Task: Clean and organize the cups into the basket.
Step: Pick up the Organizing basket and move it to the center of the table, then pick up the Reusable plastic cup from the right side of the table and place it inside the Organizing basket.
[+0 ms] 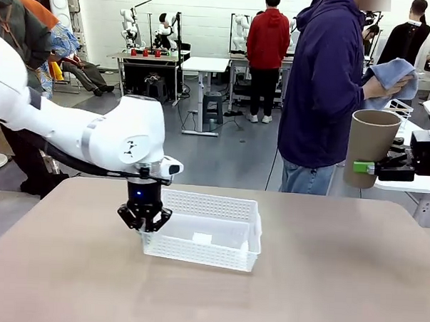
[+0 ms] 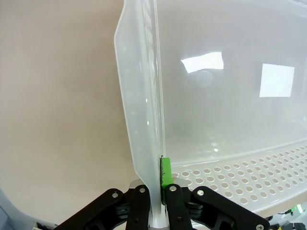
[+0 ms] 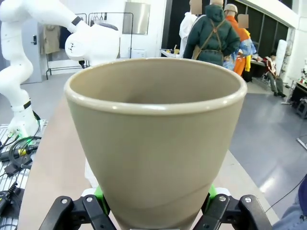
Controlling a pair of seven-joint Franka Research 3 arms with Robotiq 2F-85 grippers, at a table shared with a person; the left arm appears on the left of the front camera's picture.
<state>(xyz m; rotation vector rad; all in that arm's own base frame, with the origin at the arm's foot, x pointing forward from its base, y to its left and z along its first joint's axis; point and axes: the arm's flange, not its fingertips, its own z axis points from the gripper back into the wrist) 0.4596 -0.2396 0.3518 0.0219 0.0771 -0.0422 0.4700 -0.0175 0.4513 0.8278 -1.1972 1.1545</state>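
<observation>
The white mesh-sided basket sits on the table, left of centre. My left gripper points straight down and is shut on the basket's left rim. In the left wrist view the thin rim wall runs up between the closed fingers, one green pad pressed against it. My right gripper holds one tan cup upright, high at the right edge of the table. In the right wrist view that cup stands mouth up between the green-padded fingers. The basket holds only a small white label.
A person in a navy hoodie stands at the far side of the table, right of centre, holding a blue cloth close to the raised cup. Bare tabletop lies in front and to the right of the basket.
</observation>
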